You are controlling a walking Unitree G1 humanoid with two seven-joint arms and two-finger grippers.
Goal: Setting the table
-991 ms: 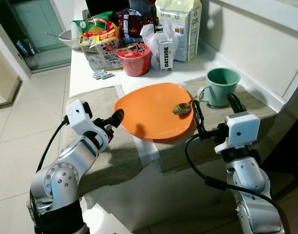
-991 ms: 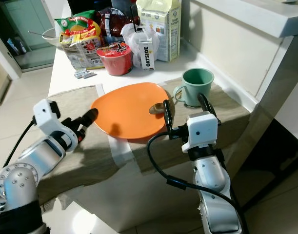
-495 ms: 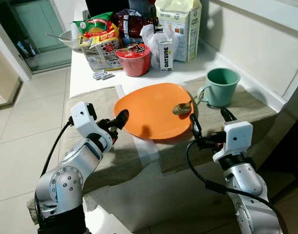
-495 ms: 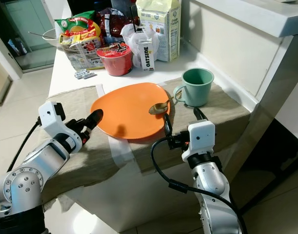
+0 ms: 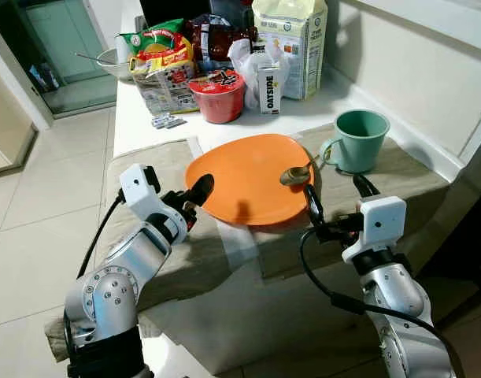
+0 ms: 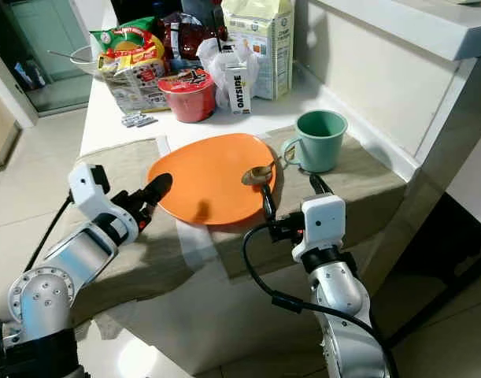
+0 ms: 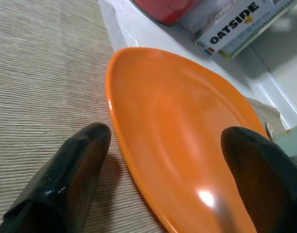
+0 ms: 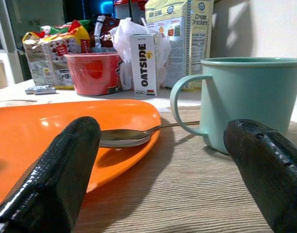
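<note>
We count one orange plate [image 5: 252, 177], one spoon [image 5: 297, 173], one green mug [image 5: 358, 139] and two grippers.

Plate: flat, rounded, glossy orange, lying on a beige woven cloth [image 5: 165, 177] near the front edge of the white counter [image 5: 130, 118]. The cloth hangs over that edge.

Spoon: metal, its bowl resting on the plate's rim at about 3 o'clock, the handle reaching toward the mug.

Mug: pale green, upright, handle turned toward the plate, standing on the cloth at 2 o'clock from the plate, just beside it, apart from the rim.

Left gripper [image 5: 194, 197]: at the plate's 9 o'clock edge. In the left wrist view its black fingers [image 7: 65, 179] are spread wide, one low over the cloth outside the rim, the other above the plate's surface. We cannot tell whether either touches the plate. It holds nothing.

Right gripper [image 5: 334, 203]: at the plate's 4 o'clock side, in front of the mug. Its fingers [image 8: 51, 179] are spread wide, with the spoon and mug seen between them from the right wrist view. It grips nothing.

Beyond the plate at 12 o'clock, we note one red cup [image 5: 218, 96], one Oatside carton [image 5: 268, 89], one taller cream-coloured carton [image 5: 291, 43], and snack packets [image 5: 161, 59], all grouped on the bare counter.
</note>
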